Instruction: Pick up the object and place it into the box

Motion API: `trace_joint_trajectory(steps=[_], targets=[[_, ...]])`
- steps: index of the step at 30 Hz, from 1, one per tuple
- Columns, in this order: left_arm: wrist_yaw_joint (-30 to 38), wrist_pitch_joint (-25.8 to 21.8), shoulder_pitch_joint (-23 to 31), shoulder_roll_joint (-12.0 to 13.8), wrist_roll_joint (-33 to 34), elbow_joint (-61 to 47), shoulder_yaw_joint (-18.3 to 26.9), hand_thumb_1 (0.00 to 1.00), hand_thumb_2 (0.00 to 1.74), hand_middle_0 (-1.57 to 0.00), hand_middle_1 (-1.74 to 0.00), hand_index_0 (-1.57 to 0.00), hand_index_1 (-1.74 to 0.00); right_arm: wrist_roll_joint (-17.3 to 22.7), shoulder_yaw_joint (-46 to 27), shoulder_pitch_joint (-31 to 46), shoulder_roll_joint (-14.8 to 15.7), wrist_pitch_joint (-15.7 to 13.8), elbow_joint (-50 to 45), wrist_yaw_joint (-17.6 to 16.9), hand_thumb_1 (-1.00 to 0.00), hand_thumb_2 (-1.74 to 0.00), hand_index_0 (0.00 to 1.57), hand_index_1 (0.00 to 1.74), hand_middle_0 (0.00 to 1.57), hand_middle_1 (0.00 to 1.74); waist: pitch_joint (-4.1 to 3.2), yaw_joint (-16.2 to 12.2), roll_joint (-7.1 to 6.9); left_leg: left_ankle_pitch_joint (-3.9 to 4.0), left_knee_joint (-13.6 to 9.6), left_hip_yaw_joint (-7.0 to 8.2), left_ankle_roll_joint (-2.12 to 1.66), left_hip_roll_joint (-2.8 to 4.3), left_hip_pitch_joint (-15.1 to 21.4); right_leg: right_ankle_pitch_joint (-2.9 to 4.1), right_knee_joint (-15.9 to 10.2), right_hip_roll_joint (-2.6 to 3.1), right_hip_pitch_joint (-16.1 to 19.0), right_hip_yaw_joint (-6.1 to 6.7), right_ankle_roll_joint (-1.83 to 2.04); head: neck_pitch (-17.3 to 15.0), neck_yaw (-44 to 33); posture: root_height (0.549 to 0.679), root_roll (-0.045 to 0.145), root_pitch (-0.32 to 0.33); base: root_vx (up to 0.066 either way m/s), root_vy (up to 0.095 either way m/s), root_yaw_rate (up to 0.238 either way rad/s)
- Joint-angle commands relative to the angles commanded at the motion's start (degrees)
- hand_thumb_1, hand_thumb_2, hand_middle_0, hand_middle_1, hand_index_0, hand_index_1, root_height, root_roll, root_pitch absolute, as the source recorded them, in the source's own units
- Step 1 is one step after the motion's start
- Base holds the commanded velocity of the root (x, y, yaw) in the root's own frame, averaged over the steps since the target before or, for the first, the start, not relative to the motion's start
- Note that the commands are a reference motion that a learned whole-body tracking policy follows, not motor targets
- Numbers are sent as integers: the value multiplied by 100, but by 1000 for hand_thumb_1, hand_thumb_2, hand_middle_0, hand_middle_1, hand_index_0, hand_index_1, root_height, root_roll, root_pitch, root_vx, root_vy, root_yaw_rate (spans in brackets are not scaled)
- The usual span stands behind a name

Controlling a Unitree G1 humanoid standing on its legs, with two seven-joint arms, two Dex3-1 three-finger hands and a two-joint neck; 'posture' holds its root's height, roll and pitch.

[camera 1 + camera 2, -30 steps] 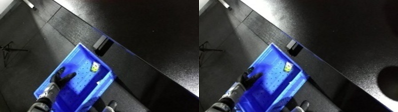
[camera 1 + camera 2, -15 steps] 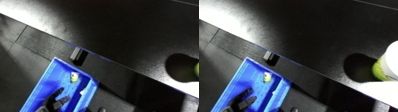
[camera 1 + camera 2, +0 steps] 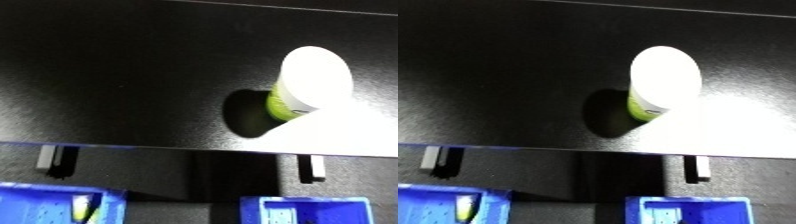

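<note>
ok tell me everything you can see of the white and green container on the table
The container is a cylinder with a bright white top facing the camera and a yellow-green side band below it, with a small dark mark on the band. It stands on the black table, apart from the blue bins at the lower edge, casting a dark shadow to its left. No hand touches it.

A green container with a bright white lid (image 3: pixel 306 85) stands on the black table (image 3: pixel 115 80), right of centre, its dark shadow falling to its left. Along the table's near edge sit two small pale brackets (image 3: pixel 46 156). Nearer still, the rims of two blue bins show: one at the left (image 3: pixel 53 200), holding a yellowish item (image 3: pixel 82 207), and another at the right (image 3: pixel 306 211).
</note>
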Motion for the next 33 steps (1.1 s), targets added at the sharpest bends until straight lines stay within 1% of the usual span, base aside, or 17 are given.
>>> trace_joint_trajectory(steps=[2,4,7,10,11,12,15,17,19,21,22,25,26,28,30,32,33], targets=[[-38,-34,60,-11,-56,-43,-17,0,0,0,0,0,0,-39,-8,3,-22,-2,0,25,0,0,0,0,0,0,-7,-16,13,-39,41,19,21,16,9,-22,45,11,-8,15,-14,32,207,618,24,-8,6,23,-135],[-51,-49,110,-15,-110,-84,-33,0,0,0,0,0,0,-52,-14,1,-46,-18,5,51,0,0,0,0,0,0,-15,-23,25,-70,76,33,35,24,6,-38,78,21,-20,24,-26,27,431,617,24,-8,-2,9,-88],[-55,-50,158,-8,-126,-125,-55,0,0,0,0,0,0,-70,-21,-13,-88,-37,-14,92,0,0,0,0,0,0,-20,-30,44,-94,92,44,38,27,9,-57,100,35,-16,30,-41,31,607,617,25,-8,-7,-1,-42],[-39,-53,194,6,-90,-194,-61,0,0,0,0,0,0,-169,5,-15,-156,49,-174,190,0,0,0,0,0,0,-13,-49,55,-93,60,54,32,29,32,-67,89,57,0,36,-55,-4,666,618,26,-5,-14,-4,-29],[-18,-49,207,14,-82,-243,-64,0,0,0,0,0,0,-229,33,-13,-191,121,-290,238,0,0,0,0,0,0,-8,-56,54,-89,45,58,27,30,38,-67,78,64,5,38,-59,-34,668,618,27,-4,-27,-7,-28],[25,-40,228,27,-83,-323,-71,0,0,0,0,0,0,-288,87,0,-241,227,-480,289,0,0,0,0,0,0,-4,-63,49,-83,27,60,21,28,40,-64,63,71,4,40,-62,-179,676,618,27,-2,-44,-11,-26],[169,-1,343,106,-124,-604,-102,0,0,0,0,0,0,-425,300,174,-442,629,-1307,478,0,0,0,0,0,0,4,-98,6,-71,-5,48,9,27,27,-53,26,83,-5,48,-67,-336,682,619,27,4,-42,-17,-38],[202,10,426,194,-144,-703,-96,0,0,0,0,0,0,-477,437,382,-599,883,-1905,710,0,0,0,0,0,0,4,-128,-39,-60,-26,38,12,35,18,-50,12,84,-12,47,-65,-452,675,620,27,8,-41,-25,-56],[163,14,466,298,-164,-689,-63,0,0,0,0,0,0,-565,554,565,-792,1092,-2373,1073,0,0,0,0,0,0,4,-157,-94,-41,-58,37,9,53,14,-50,-7,81,-13,38,-61,-578,649,620,27,11,-38,-24,-70],[92,5,474,386,-174,-605,-29,0,0,0,0,0,0,-676,629,684,-1001,1240,-2705,1423,0,0,0,0,0,0,4,-183,-147,-27,-79,36,-4,76,12,-51,-26,71,-6,22,-61,-636,614,621,27,12,-24,-20,-59],[66,0,480,423,-167,-566,-16,0,0,0,0,0,0,-746,649,731,-1109,1293,-2849,1518,0,0,0,0,0,0,4,-193,-171,-25,-80,33,-11,87,11,-53,-29,64,-2,15,-63,-652,577,621,27,12,-6,-26,-35],[63,6,516,524,-112,-514,19,0,0,0,0,0,0,-877,616,841,-1432,1535,-3413,1640,0,0,0,0,0,0,4,-231,-238,-18,-89,31,-34,120,24,-61,-40,53,21,0,-70,-625,377,621,27,12,-1,-33,-21],[83,14,534,559,-109,-513,28,0,0,0,0,0,0,-865,582,882,-1554,1664,-3671,1726,0,0,0,0,0,0,4,-250,-263,-14,-103,36,-45,132,36,-64,-51,54,32,-4,-73,-622,288,622,27,12,-1,-32,-38],[87,15,569,610,-131,-474,50,0,0,0,0,0,0,-697,490,960,-1778,1948,-4208,2050,0,0,0,0,0,0,4,-289,-306,-2,-142,49,-66,151,64,-69,-78,59,58,-10,-76,-648,174,622,27,12,0,-21,-48],[35,-22,609,647,-168,-378,63,0,0,0,0,0,0,-346,375,1021,-1952,2200,-4776,2490,0,0,0,0,0,0,2,-326,-342,9,-177,65,-90,174,94,-75,-103,64,82,-12,-74,-657,59,623,27,12,9,-10,-59],[-46,-69,645,669,-182,-258,75,0,0,0,0,0,0,47,249,1058,-2031,2351,-5308,2889,0,0,0,0,0,0,-16,-353,-364,14,-194,78,-111,195,110,-82,-117,69,99,-11,-66,-681,-10,624,27,11,21,-4,-58],[-87,-94,660,674,-185,-192,79,0,0,0,0,0,0,257,178,1066,-2048,2378,-5570,3056,0,0,0,0,0,0,-29,-367,-371,15,-197,87,-123,208,113,-86,-120,72,103,-9,-61,-687,-53,624,27,11,27,1,-60]])
